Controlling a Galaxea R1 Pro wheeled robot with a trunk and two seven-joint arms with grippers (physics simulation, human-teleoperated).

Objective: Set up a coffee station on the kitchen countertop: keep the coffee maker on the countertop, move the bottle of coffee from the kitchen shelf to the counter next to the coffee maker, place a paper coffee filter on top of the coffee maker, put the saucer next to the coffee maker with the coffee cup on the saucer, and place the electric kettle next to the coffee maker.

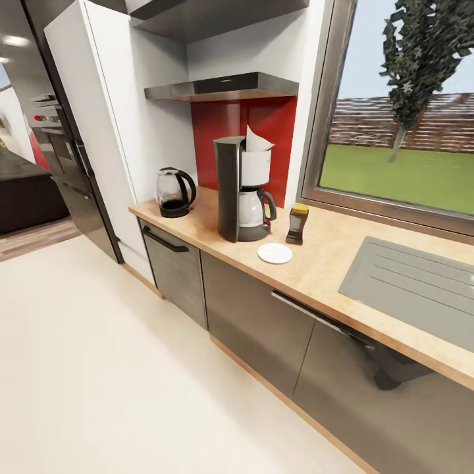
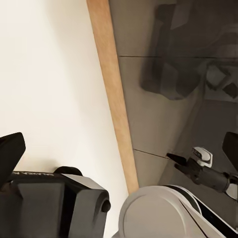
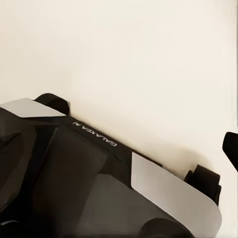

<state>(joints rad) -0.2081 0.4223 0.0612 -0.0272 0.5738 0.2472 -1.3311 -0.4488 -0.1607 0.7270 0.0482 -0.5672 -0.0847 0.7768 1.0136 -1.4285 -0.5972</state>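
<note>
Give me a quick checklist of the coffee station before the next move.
1. Coffee maker on countertop: ok.
2. Paper filter on top of the maker: ok.
3. Coffee bottle beside the maker: ok.
4. Electric kettle on the counter near the maker: ok.
5. Saucer by the maker: ok.
6. Coffee cup on the saucer: not ok, the saucer is bare.

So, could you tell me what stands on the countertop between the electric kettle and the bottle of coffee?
In the head view, the coffee maker stands between the electric kettle and the bottle of coffee.
</note>
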